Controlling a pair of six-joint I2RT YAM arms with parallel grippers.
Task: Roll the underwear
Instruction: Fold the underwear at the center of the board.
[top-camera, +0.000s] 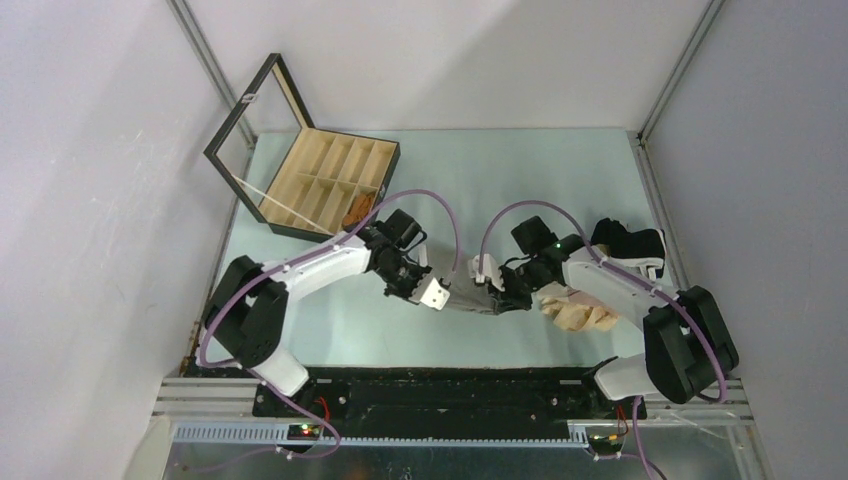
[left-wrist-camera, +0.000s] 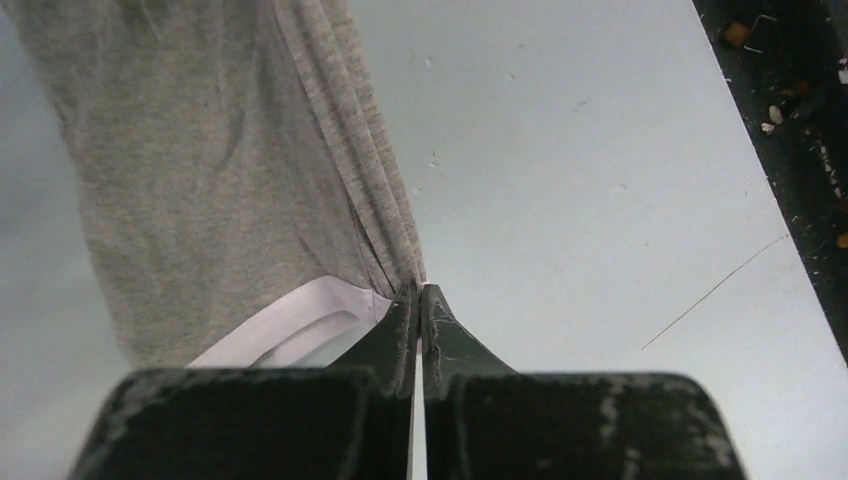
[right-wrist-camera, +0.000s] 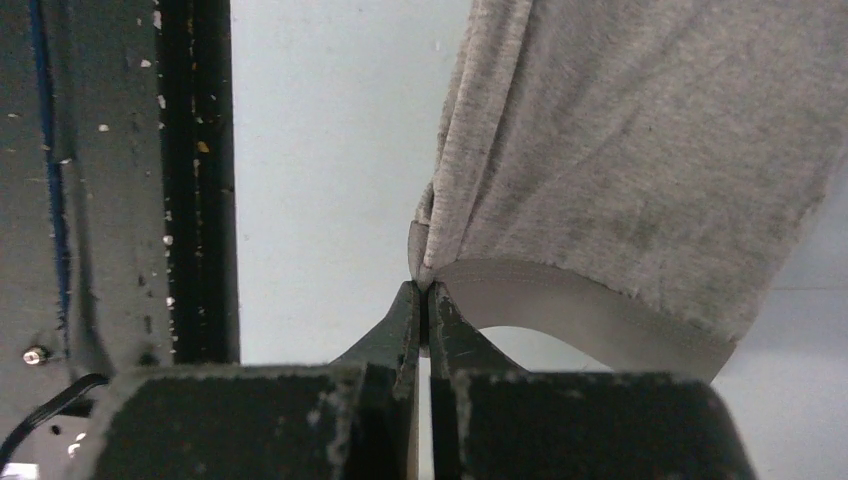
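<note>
Apparently, the grey underwear (top-camera: 476, 299) lies stretched left to right.

Seen from above, the two arms' ends cover only the two ends of the grey underwear (top-camera: 478, 299), so its middle can be seen. The left arm (top-camera: 320, 265) hides part of the rust-brown garment (top-camera: 358, 211) at 10 o'clock. The right arm (top-camera: 612, 286) overlaps the beige garment (top-camera: 578, 314) at 4 o'clock and the black garment (top-camera: 632, 240) at 3 o'clock. Both wrist views crop the grey cloth at their top edges.
</note>
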